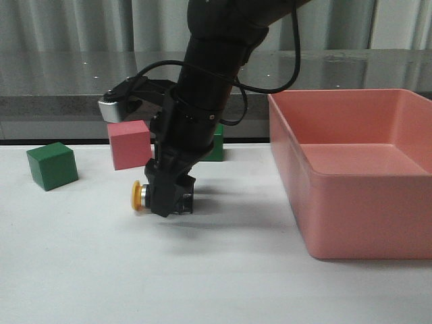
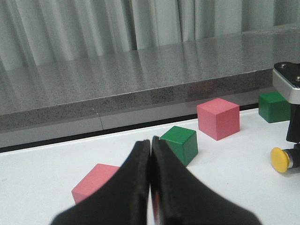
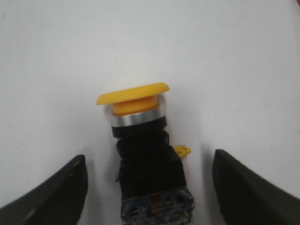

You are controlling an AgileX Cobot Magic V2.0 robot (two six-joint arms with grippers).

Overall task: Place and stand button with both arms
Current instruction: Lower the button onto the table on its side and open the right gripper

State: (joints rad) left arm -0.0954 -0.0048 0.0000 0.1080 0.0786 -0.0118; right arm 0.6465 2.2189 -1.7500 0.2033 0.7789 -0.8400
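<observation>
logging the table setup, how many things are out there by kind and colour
green cubes: 2
pink cubes: 2
button: 1
pink bin: 1
total: 6

The front view looks low and level across the white bench [image 1: 81,270] toward the grey curtain, with the button [image 1: 143,196] near its middle. The left wrist view sits close above the bench, facing the same curtain, and catches the button [image 2: 281,159] from well to its side. The right wrist view looks straight down, very close over the button [image 3: 140,140]. All three views share the button.
</observation>
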